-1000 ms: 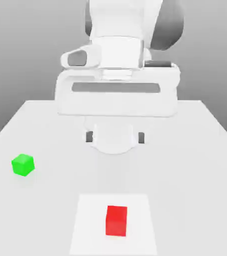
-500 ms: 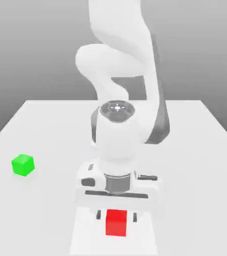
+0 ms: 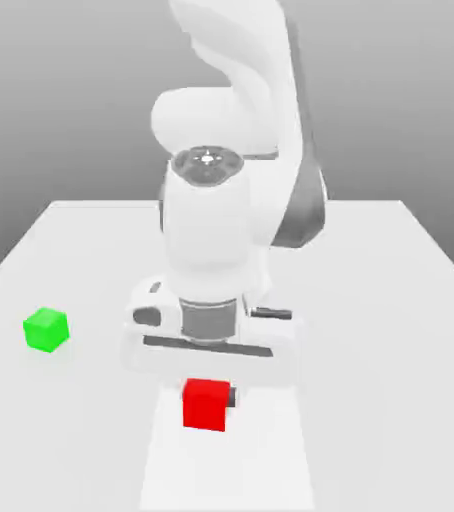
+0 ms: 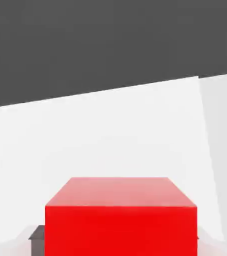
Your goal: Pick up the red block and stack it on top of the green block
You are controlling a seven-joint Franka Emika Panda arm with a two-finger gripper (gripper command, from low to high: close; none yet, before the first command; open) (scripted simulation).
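Note:
The red block [image 3: 205, 403] hangs a little above the white table, held between the fingers of my gripper [image 3: 207, 396], which is shut on it. In the hand view the red block [image 4: 120, 217] sits close in front, with a dark fingertip [image 4: 37, 234] against its side. The green block [image 3: 46, 329] rests on the table at the exterior view's left, well apart from the gripper and lower than the held cube.
A lighter rectangular patch [image 3: 226, 460] is marked on the white table [image 3: 391, 300] near its front edge, below the held cube. The arm's white body [image 3: 221, 240] rises over the table's middle.
The gripper came down over the red block and shut on it, then lifted it off the patch and shifted toward the exterior view's left. The green block has not moved.

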